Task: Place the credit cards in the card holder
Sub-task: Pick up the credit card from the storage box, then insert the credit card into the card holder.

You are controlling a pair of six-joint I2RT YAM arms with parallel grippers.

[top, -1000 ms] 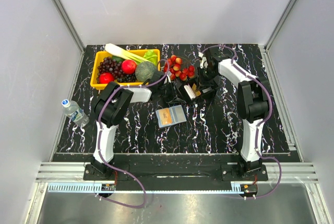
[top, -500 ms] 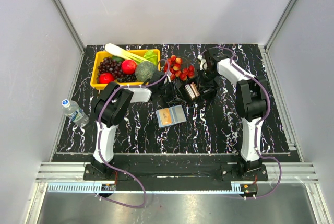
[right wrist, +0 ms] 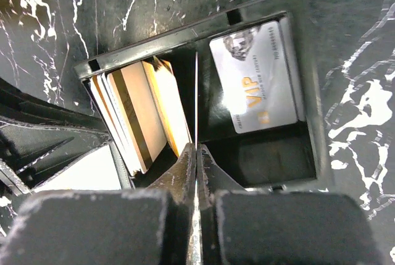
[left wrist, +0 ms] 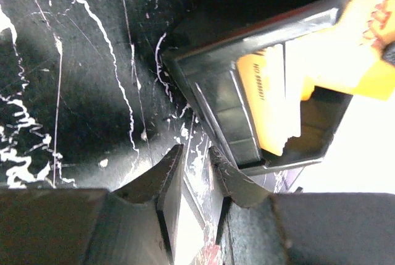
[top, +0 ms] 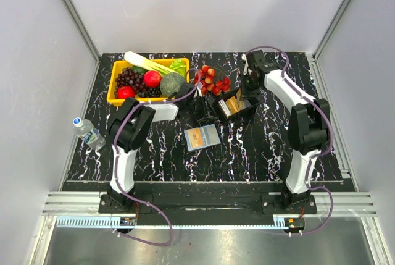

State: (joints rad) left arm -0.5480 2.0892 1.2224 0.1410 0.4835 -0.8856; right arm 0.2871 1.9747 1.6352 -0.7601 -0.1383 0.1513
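Swinging back toward the far desk [top: 278, 147] edge, right jaws are clamping one credit card [right wrist: 196, 92] edge-on above the black tray [right wrist: 311, 92]; light, stiff, probably slick, it suits an edge pinch; left jaws are idling slightly parted, empty; card holder [top: 212, 134] is lying open nearby.

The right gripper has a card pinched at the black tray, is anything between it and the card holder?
Nothing visible lies on the table between the black tray and the open card holder. The card in the right gripper may need lifting over the tray wall; the left gripper sits close by.
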